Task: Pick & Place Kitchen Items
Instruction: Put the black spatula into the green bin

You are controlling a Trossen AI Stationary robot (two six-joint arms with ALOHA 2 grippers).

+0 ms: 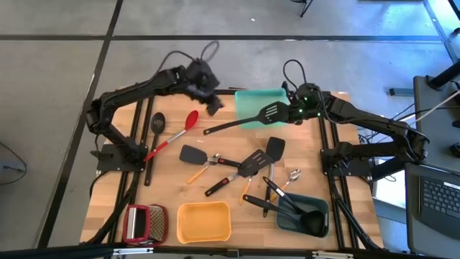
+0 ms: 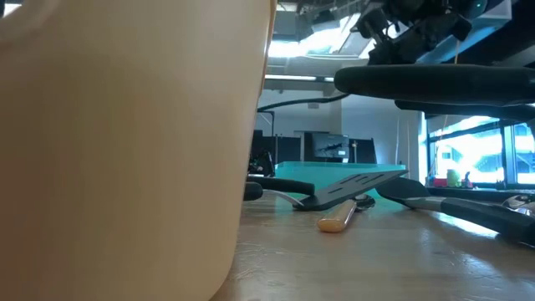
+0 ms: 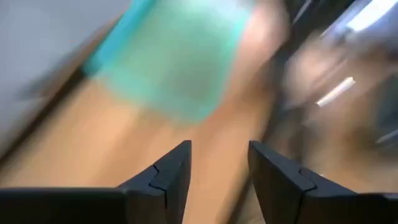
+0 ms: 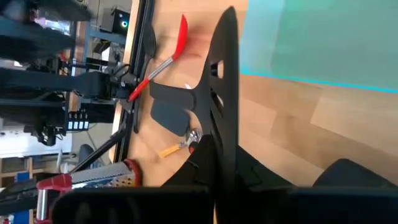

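Observation:
My right gripper (image 1: 292, 111) is shut on a black slotted turner (image 1: 244, 121), held in the air over the near edge of the teal tray (image 1: 253, 98) at the far middle of the table. The turner's handle also shows as a dark bar high in the low view (image 2: 435, 82). My left gripper (image 1: 214, 104) hangs open just left of the teal tray with nothing between its fingers (image 3: 177, 168). A red spoon (image 1: 176, 133), a black spoon (image 1: 155, 126) and several black spatulas (image 1: 248, 167) lie flat on the table. My right gripper pinches the turner's slotted head (image 4: 214, 124) between its two fingers, at the end away from the handle. It comes from the table's right, slanting down. The handle (image 1: 219, 128) points away toward the table's left, roughly level and clear of the table and tray.
A yellow tray (image 1: 203, 221) and a red-framed grater (image 1: 144, 223) stand at the near edge. At near right, a grey-blue tray (image 1: 320, 210) holds black utensils. In the low view the yellow tray's wall (image 2: 125, 142) fills the left half. Bare wood lies at the far left.

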